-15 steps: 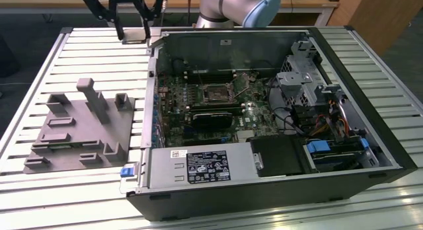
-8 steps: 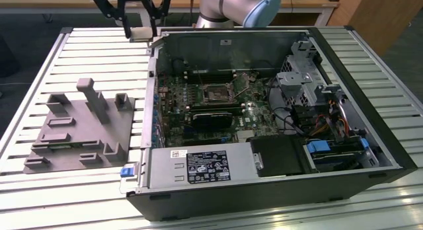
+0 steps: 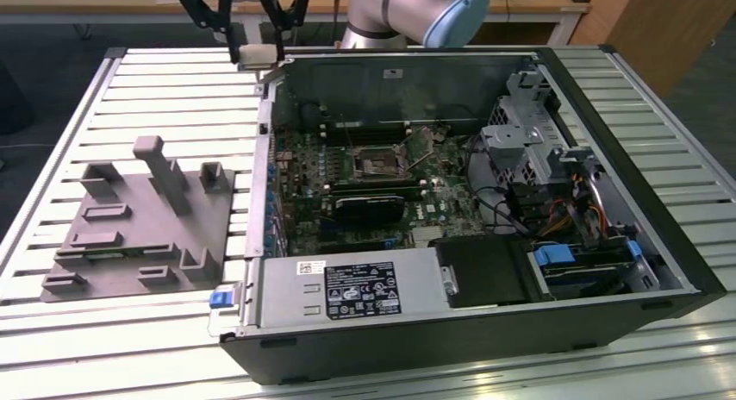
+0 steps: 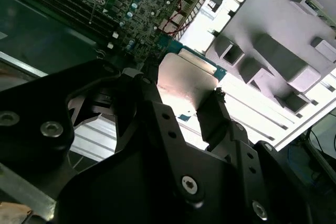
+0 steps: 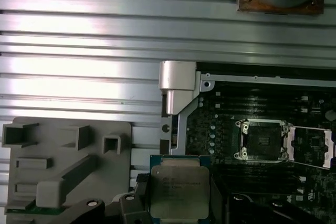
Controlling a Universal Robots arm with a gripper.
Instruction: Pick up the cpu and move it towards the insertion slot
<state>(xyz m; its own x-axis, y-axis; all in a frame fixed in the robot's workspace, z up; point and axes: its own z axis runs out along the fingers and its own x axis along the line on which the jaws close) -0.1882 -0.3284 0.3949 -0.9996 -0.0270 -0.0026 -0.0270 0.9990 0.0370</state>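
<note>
Grasping the cpu [image 5: 175, 191], the black tool [image 4: 181, 111] holds it above the ribbed metal counter [image 3: 161, 90], beside the open computer case [image 3: 644, 271]. Its flat square top is brushed silvery-grey, rimmed blue-green. The insertion slot [image 5: 263, 140], dark-centred and silver-framed, sits apart on the motherboard.

Silvery cpu [image 5: 176, 191], teal rim; black fingers [image 4: 212, 114].

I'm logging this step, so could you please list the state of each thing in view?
gripper: shut on the cpu, raised beside the case.
cpu: held between the jaws, metal top showing, not yet over the socket.
insertion slot: empty, bracket flipped open.
computer case: lying flat, side open.
grey fixture: untouched.
</note>
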